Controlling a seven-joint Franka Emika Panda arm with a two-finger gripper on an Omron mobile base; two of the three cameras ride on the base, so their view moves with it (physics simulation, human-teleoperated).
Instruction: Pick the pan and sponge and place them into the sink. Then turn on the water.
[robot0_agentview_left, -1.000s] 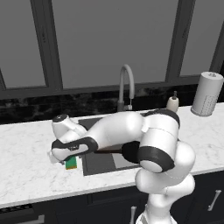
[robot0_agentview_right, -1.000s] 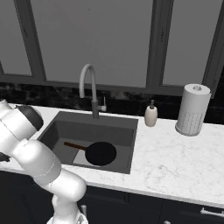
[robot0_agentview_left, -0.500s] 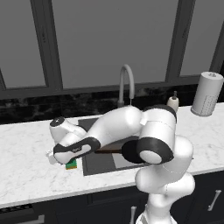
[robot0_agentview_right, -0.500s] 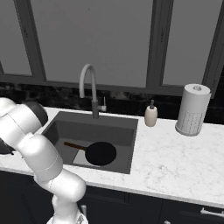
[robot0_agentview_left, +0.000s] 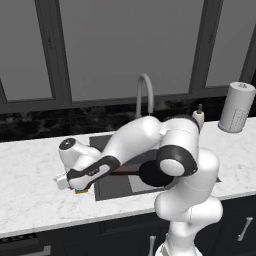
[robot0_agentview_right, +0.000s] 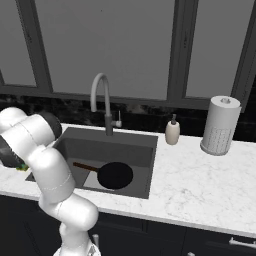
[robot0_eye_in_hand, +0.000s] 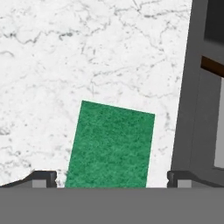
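Observation:
The sponge (robot0_eye_in_hand: 109, 146) lies flat on the white marble counter, green top up, just left of the sink (robot0_eye_in_hand: 192, 87). My gripper (robot0_eye_in_hand: 111, 179) is open right above it, one fingertip (robot0_eye_in_hand: 43, 178) on each side of the sponge's near end. From the left base, the gripper (robot0_agentview_left: 70, 182) hangs low over the sponge (robot0_agentview_left: 82, 190). The black pan (robot0_agentview_right: 115, 175) lies on the floor of the sink (robot0_agentview_right: 142, 145), its brown handle (robot0_agentview_right: 85, 166) pointing left. The faucet (robot0_agentview_right: 100, 92) stands behind the basin with no water running.
A soap bottle (robot0_agentview_right: 172, 132) and a paper towel roll (robot0_agentview_right: 220, 125) stand on the counter right of the sink. Dark windows and a black backsplash run behind. My arm (robot0_agentview_left: 140, 142) stretches over the sink's left half.
The upper arm has swung further over the sink and the hand has dropped slightly onto the sponge. The pan and the sponge have not moved.

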